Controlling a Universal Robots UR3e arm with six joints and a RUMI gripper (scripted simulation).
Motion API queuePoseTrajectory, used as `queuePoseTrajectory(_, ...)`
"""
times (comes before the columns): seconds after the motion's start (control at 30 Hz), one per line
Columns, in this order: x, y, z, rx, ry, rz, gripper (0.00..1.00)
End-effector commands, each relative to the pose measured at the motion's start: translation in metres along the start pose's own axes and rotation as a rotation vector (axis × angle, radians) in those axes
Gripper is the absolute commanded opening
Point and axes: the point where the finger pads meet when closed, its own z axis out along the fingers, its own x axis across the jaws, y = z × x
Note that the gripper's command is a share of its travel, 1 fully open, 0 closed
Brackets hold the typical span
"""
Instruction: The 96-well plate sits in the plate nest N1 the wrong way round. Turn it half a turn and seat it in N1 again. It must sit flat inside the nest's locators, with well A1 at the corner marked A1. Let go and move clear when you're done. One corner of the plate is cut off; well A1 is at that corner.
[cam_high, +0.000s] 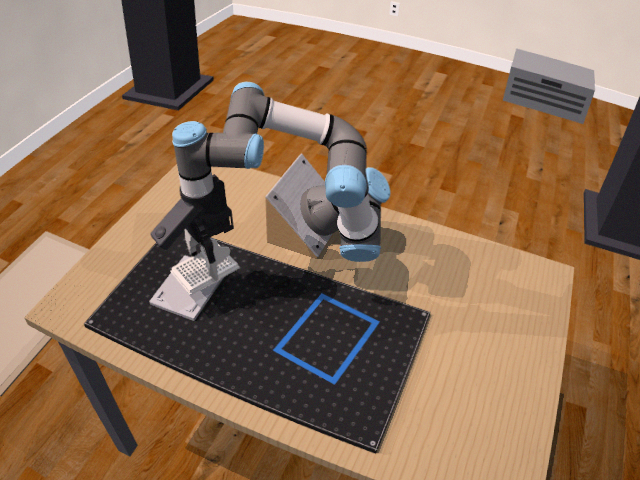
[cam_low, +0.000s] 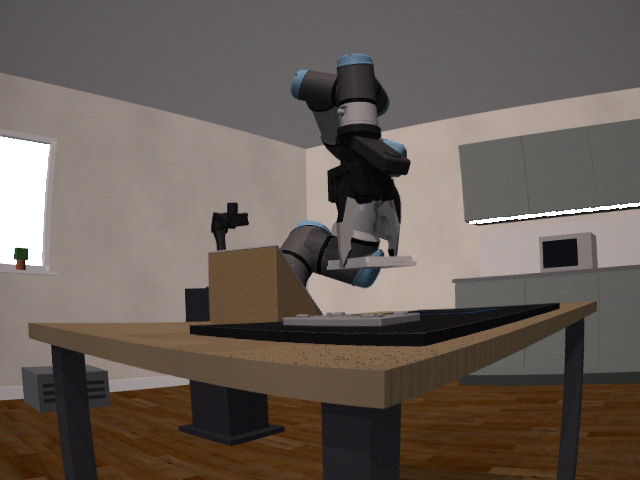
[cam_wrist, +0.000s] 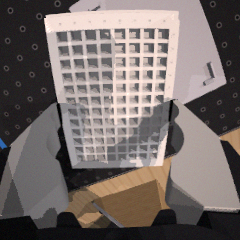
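My gripper (cam_high: 202, 256) is shut on the white 96-well plate (cam_high: 204, 270) and holds it level in the air above the grey plate nest N1 (cam_high: 184, 296). In the exterior view the plate (cam_low: 371, 262) hangs well clear of the nest (cam_low: 351, 319) on the black board. In the wrist view the plate (cam_wrist: 114, 90) sits between my two grey fingers, which grip its long sides, and it lies turned at an angle to the nest (cam_wrist: 200, 55) below. I cannot tell which corner of the plate is cut off.
The nest stands at the left end of a black perforated board (cam_high: 258, 330). A blue rectangle outline (cam_high: 326, 337) is marked on the board to the right. The arm's wedge-shaped base mount (cam_high: 297, 206) stands behind the board.
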Motion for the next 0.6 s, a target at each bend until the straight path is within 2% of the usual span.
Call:
queuePoseTrajectory(0.0,-0.015,0.008,0.0,0.024,0.016,0.07,0.0)
queuePoseTrajectory(0.57,-0.059,0.032,0.003,0.024,0.016,0.07,0.0)
